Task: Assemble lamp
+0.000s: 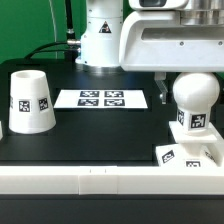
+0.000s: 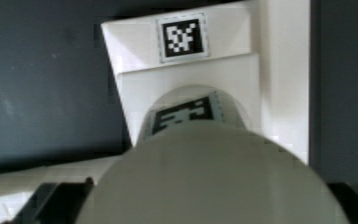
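Black table (image 1: 90, 125), green backdrop. Bulb (image 1: 193, 103) upright on base (image 1: 185, 152) at exterior view's right, looks seated; can't confirm screwed home. Tool at bulb, mostly out of frame; grip state can't tell. Shade (image 1: 29, 101) well apart on exterior view's left, still to fit. Marker board (image 1: 101, 98) between.

The black table (image 1: 100, 135) carries the shade (image 1: 30, 101) at the frame's left, the marker board (image 1: 101, 98) at centre, and the flat square base (image 1: 188, 153) at lower right.

Bulb (image 1: 193, 103) upright on the square base (image 1: 190, 152), shade (image 1: 30, 102) well apart, marker board (image 1: 102, 98) between.
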### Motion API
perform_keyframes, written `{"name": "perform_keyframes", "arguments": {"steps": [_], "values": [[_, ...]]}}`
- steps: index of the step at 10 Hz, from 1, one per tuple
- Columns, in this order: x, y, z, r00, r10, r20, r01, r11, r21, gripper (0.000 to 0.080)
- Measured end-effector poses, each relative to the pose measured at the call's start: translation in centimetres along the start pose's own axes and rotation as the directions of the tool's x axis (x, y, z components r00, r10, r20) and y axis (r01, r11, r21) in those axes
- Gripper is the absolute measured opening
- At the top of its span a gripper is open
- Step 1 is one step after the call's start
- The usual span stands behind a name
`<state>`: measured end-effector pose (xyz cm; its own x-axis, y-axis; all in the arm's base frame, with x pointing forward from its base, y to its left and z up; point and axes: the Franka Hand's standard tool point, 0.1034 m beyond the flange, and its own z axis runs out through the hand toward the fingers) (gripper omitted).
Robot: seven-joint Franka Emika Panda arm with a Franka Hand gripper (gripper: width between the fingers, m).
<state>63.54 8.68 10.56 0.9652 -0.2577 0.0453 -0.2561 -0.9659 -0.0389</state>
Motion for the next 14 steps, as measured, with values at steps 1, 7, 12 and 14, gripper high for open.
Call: {"name": "perform_keyframes", "arguments": {"steps": [1, 7, 12, 14], "values": [[-0.1, 0.0, 0.0, 0.997, 0.080, 0.002, -0.080, 0.997, 0.000, 0.0576], [-0.5, -0.8, 0.1, 0.829, 0.558, 0.042, -0.560, 0.828, 0.026, 0.0576], [-0.5, -0.9, 0.1, 0.657, 0.749, 0.085, -0.753, 0.657, 0.034, 0.0636], [-1.4, -1.1, -0.4, 0.766, 0.634, 0.108, -0.637, 0.771, -0.006, 0.0695]]}}
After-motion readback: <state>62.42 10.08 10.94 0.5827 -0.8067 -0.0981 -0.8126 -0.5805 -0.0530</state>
